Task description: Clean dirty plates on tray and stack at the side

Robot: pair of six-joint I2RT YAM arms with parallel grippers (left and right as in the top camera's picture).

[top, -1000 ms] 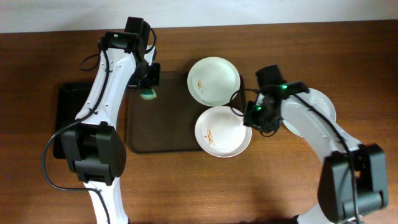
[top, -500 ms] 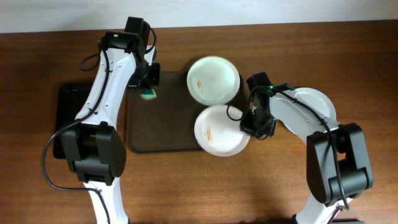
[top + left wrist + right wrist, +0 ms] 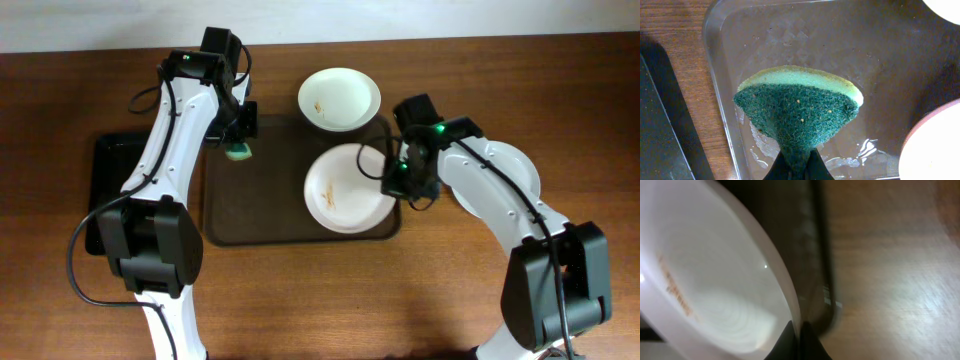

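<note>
The dark brown tray (image 3: 260,200) lies mid-table. A white plate with an orange-brown smear (image 3: 345,190) rests in its right half. My right gripper (image 3: 393,178) is shut on this plate's right rim; the right wrist view shows the plate (image 3: 705,280) pinched between the fingers (image 3: 800,335) beside the tray's rim (image 3: 815,255). A second smeared plate (image 3: 339,100) sits at the tray's far edge. A third plate (image 3: 520,165) lies on the table to the right, partly under my right arm. My left gripper (image 3: 238,150) is shut on a green sponge (image 3: 797,105) over the tray's far left corner.
A smaller black tray (image 3: 100,190) lies on the wooden table left of the brown tray, partly under my left arm. The plates' edges show at the right of the left wrist view (image 3: 935,145).
My right gripper has pulled the near plate left and away from the tray's front right corner, further onto the tray. The far plate has shifted toward the table's back. The left arm has not moved.
</note>
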